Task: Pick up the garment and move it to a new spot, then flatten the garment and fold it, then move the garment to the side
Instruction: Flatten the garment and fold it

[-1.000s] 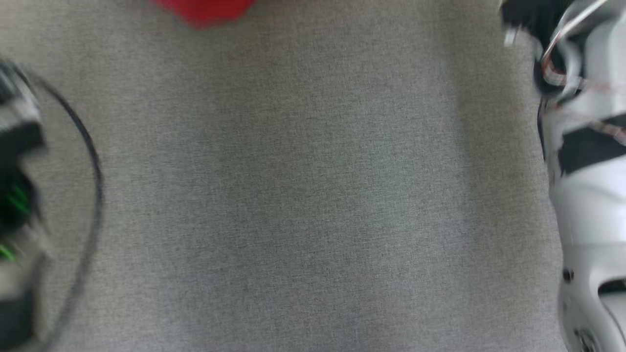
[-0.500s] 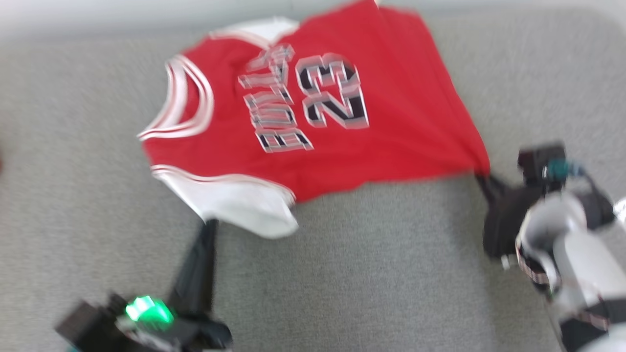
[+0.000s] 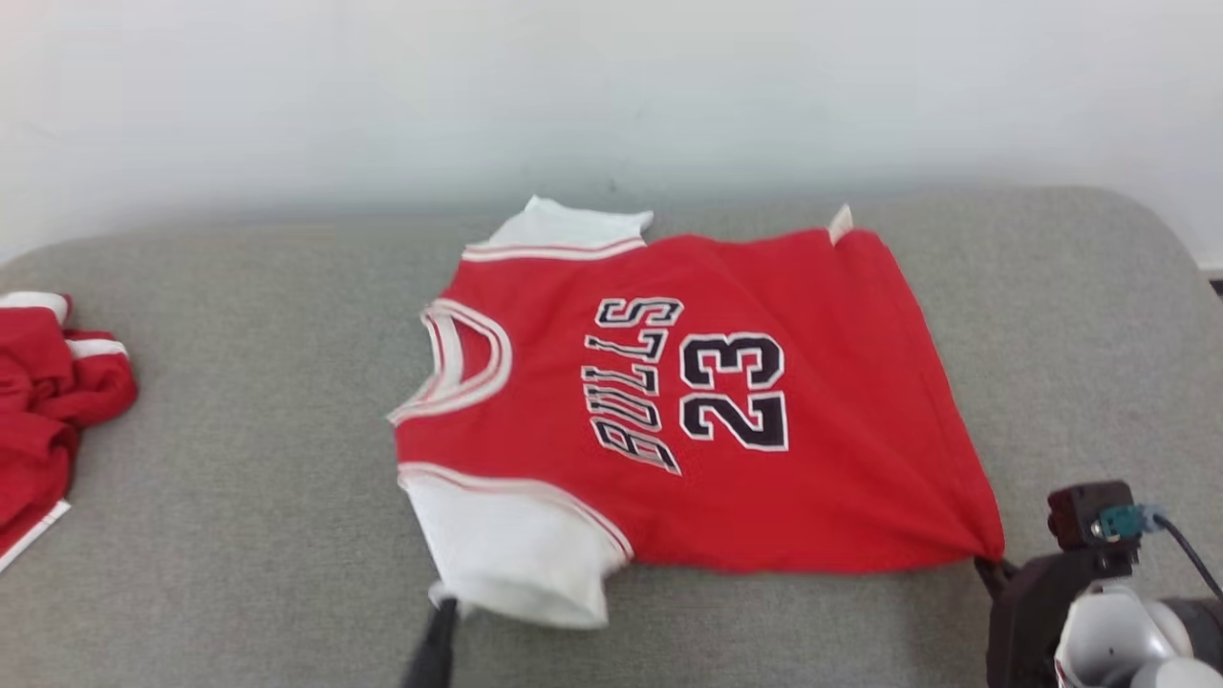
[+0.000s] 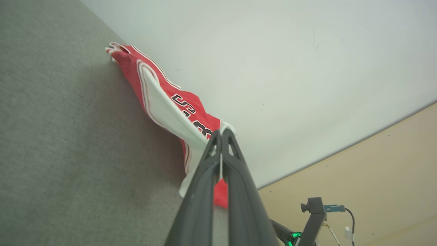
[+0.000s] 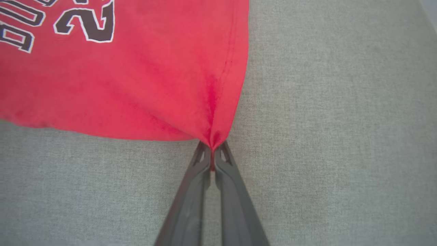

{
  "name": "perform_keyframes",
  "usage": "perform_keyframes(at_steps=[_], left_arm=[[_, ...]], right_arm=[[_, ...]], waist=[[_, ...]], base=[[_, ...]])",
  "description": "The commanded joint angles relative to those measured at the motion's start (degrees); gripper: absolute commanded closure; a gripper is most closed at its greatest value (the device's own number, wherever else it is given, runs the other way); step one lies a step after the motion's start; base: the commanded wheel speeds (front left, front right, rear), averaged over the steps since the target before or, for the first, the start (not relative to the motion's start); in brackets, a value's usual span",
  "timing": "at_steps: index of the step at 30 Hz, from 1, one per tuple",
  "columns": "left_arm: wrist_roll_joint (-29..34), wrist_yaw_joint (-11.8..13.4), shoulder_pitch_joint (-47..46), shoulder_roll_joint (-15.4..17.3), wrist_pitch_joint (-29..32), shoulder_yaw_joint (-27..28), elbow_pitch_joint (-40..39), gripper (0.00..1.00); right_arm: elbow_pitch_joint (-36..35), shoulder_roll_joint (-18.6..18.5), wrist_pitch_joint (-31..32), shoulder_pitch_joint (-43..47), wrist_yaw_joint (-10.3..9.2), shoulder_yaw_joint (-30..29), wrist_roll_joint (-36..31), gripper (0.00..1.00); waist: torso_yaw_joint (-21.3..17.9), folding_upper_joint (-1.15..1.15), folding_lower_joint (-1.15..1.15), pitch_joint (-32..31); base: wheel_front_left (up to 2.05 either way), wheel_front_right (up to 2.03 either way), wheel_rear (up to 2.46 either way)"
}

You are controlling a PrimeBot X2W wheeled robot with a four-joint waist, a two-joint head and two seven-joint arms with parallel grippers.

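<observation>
Garment (image 3: 707, 401) lies spread mid-frame because our left gripper (image 4: 221, 134) jaws pinch its white sleeve (image 3: 516, 554) and our right gripper (image 5: 212, 147) jaws its hem corner (image 5: 214, 135), stretching it flat.

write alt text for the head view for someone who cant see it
A red Bulls 23 jersey is spread on a grey padded surface. The left gripper pinches its white sleeve and the right gripper its near hem corner. Another red garment lies crumpled at far left.
</observation>
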Motion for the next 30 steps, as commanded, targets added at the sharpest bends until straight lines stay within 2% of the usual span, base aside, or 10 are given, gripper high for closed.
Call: perform_keyframes(at_steps=[1, 5, 9, 15, 19, 21, 24, 26, 30], left_arm=[[-1.99, 0.07, 1.03, 1.45, -0.07, -1.37, -0.47, 1.00], [-8.09, 0.06, 1.77, 6.88, 0.80, -7.89, -1.64, 1.00], [-12.90, 0.07, 2.35, 10.71, 0.87, -11.05, -1.12, 1.00], [-17.35, 0.07, 3.21, 13.87, 0.13, -9.31, -1.50, 1.00], [-15.94, 0.07, 4.40, 16.22, 0.00, -8.54, 0.14, 1.00], [-15.69, 0.06, 4.28, 15.73, -0.08, -8.20, 0.31, 1.00], [-14.20, 0.07, 4.96, 17.07, -0.09, -8.79, 1.86, 1.00], [-13.96, 0.07, 4.96, 16.85, -0.11, -8.92, 2.04, 1.00], [-13.25, 0.06, 3.46, 14.87, -0.13, -5.94, 0.96, 1.00]], right_arm=[[-0.50, 0.19, 0.50, 1.11, -0.11, -0.42, -0.25, 1.00], [-2.16, 1.04, 2.60, 4.02, -0.11, -1.81, -0.52, 1.00], [-3.44, 1.64, 3.07, 5.71, -0.11, -3.89, -1.76, 1.00], [-4.46, 2.40, 2.76, 6.17, -0.11, -5.80, -2.78, 1.00], [-4.75, 1.87, 3.79, 7.31, -0.11, -6.44, -3.38, 1.00], [-4.96, 1.72, 3.77, 7.41, -0.11, -6.56, -3.66, 1.00], [-5.12, 2.04, 3.91, 8.05, -0.11, -6.35, -3.90, 1.00], [-5.13, 2.10, 3.85, 8.19, -0.11, -6.28, -3.94, 1.00], [-5.57, 2.96, 1.54, 7.34, -0.11, -6.05, -3.18, 1.00]], waist=[[0.89, 0.01, 0.02, -1.10], [1.19, 0.01, 0.02, -1.28], [1.15, 0.01, 0.02, -1.21], [0.79, 0.01, 0.02, -1.14], [0.60, 0.01, 0.02, -1.25], [0.55, 0.01, 0.02, -1.32], [0.36, 0.01, 0.02, -1.45], [0.30, 0.01, 0.02, -1.47], [0.27, 0.01, 0.02, -1.36]], base=[[0.00, 0.00, 0.00], [0.00, 0.00, 0.00], [0.00, 0.00, 0.00], [0.00, 0.00, 0.00], [0.00, 0.00, 0.00], [0.00, 0.00, 0.00], [0.00, 0.00, 0.00], [0.00, 0.00, 0.00], [0.00, 0.00, 0.00]])
